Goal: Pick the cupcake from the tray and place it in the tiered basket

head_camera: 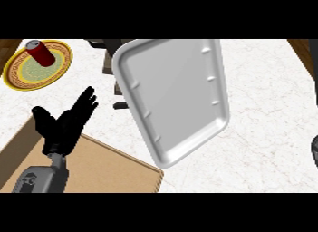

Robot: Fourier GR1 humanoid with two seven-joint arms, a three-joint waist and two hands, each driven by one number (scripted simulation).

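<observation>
My left hand, spread wide and holding nothing, hangs over the brown board, I judge to keep the white tray unobstructed. That tray lies bare; I find no cupcake in view. My right hand is unseen.

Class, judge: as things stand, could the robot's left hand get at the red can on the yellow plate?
Probably yes. The open left hand shows at lower left over the brown board; only bare counter lies between it and the can. The white tray lies off to its right.
</observation>
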